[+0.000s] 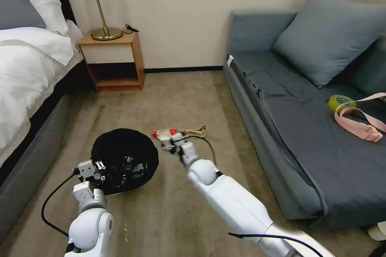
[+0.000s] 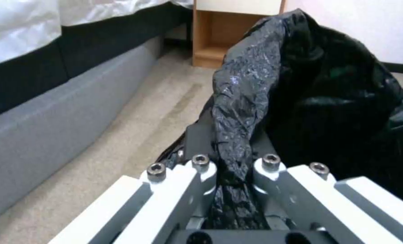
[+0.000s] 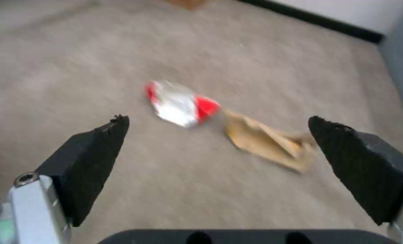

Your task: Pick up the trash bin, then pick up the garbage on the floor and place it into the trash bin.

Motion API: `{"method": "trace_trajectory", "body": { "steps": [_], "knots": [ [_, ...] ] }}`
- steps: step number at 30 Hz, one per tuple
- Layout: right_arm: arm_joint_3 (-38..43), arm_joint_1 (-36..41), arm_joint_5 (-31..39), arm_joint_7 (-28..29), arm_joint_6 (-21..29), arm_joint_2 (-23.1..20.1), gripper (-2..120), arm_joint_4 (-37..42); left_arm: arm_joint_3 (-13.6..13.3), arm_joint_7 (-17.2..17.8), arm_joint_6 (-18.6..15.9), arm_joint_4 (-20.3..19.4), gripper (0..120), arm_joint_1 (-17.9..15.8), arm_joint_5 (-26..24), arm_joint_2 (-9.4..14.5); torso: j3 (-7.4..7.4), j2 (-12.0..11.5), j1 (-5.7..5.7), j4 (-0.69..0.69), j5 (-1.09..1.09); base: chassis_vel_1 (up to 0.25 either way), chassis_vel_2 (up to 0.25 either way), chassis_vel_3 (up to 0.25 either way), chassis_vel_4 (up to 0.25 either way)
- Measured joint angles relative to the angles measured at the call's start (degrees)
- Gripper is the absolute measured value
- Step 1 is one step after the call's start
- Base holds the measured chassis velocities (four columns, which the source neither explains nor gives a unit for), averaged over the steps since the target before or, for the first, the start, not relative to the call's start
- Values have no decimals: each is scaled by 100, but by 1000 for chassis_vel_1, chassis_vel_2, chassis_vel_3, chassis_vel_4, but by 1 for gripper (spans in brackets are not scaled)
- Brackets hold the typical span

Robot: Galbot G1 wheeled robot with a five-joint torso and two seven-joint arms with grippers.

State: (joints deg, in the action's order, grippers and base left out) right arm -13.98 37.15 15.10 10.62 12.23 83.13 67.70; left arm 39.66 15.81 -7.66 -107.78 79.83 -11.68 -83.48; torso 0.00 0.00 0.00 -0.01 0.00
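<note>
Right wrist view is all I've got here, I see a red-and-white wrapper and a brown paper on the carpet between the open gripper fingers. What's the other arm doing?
Observer: The left gripper is shut on the trash bin's black bag at the rim.
Operator: Where's the bin relative to my litter?
Observer: In the head view the trash bin sits to the robot's left of the red-and-white wrapper and brown paper, apart from them.
Operator: How near is my gripper?
Observer: The right gripper hangs just on the robot's side of the wrapper, open.
Operator: Anything already in the bin?
Observer: Something pale and greenish shows inside the bag; I can't tell what it is.
</note>
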Motion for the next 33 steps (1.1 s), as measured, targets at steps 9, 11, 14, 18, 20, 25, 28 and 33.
{"method": "trace_trajectory", "body": {
  "steps": [9, 11, 14, 18, 20, 25, 28, 33],
  "knots": [
    [586, 366, -269, -2, 17, -82, 100, -237, 128, 137, 121, 136, 4, 3, 59, 150, 0, 0, 0, 1, 0, 0, 0, 0, 0],
    [611, 385, -271, -20, 25, -72, 100, -258, 140, 141, 125, 138, 4, 9, 53, 163, 0, 0, 0, 1, 0, 0, 0, 0, 0],
    [641, 421, -261, -115, 58, -46, 100, -301, 188, 169, 137, 142, 4, 37, 6, 214, 0, 0, 0, 1, 0, 0, 0, 0, 0],
    [650, 421, -203, -172, 71, -20, 100, -302, 198, 183, 137, 142, 4, 63, -24, 239, 0, 0, 0, 2, 0, 0, 0, 0, 0],
    [641, 418, -182, -197, 71, -8, 100, -298, 198, 185, 137, 139, 4, 72, -24, 245, 0, 0, 0, 1, -1, 0, 0, 0, 0],
    [597, 447, -177, -261, 42, 6, 100, -287, 188, 187, 135, 89, 4, 90, -13, 253, 0, 0, 0, 2, 0, 0, 0, 0, 0],
    [558, 482, -178, -356, -28, -2, 100, -285, 170, 186, 122, 75, 4, 93, 2, 247, 0, 0, 0, 1, 0, 0, 0, 0, 0],
    [474, 502, -179, -427, -65, -45, 100, -279, 144, 186, 117, 75, 4, 105, 21, 228, 0, 0, 0, 1, -1, -26, 21, 30, -30]
  ]
}}
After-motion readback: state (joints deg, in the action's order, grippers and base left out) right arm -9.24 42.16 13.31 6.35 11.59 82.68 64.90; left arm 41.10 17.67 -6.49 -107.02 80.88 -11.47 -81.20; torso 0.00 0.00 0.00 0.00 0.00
